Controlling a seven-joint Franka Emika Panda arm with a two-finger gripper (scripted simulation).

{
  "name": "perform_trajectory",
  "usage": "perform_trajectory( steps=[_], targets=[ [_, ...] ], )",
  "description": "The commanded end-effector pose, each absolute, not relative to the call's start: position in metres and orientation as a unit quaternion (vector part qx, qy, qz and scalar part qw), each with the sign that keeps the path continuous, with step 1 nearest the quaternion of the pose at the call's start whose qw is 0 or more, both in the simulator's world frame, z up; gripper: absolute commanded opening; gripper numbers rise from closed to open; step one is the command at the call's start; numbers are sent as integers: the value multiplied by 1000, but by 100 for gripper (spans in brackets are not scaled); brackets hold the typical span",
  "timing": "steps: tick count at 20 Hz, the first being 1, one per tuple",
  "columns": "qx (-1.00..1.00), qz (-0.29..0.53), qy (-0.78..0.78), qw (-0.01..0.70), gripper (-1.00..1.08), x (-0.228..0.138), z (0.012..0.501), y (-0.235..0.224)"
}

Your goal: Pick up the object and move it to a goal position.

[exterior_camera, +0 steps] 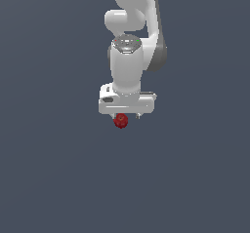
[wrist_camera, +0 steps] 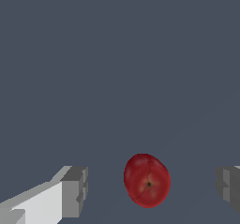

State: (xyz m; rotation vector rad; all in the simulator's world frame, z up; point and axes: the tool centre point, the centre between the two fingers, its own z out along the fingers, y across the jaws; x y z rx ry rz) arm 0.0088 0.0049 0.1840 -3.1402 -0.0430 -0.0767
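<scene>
1. Apple [wrist_camera: 146, 180]: a small dark-red, roundish lump lying on the plain grey floor [wrist_camera: 117, 54], directly beneath the white gripper [exterior_camera: 125, 116] in the exterior view.
2. The gripper stands open. In the wrist view its two grey fingertips [wrist_camera: 75, 191] sit on either side of the apple, each apart from it, with nothing yet touching.
3. The apple does not look centred: it lies nearer one fingertip than the other. On closing, the nearer finger would likely meet it first and nudge it sideways.
4. Being round and lumpy, the apple could roll away from the gripper or squirt out if the pads catch it above or below its widest part.
5. How far the fingertips stand above the floor cannot be told; too high risks a weak pinch, too low a scrape.
6. No goal marker near the apple is visible, so the destination cannot be judged.
</scene>
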Motion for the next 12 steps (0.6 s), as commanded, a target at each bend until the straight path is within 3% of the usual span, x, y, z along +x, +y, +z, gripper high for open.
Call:
perform_trajectory(
  steps=[1,12],
  targets=[
    [-1000,-24,-14,0,100,9,184,5],
    [-999,-36,-4,1,100,11,190,-21]
  ],
)
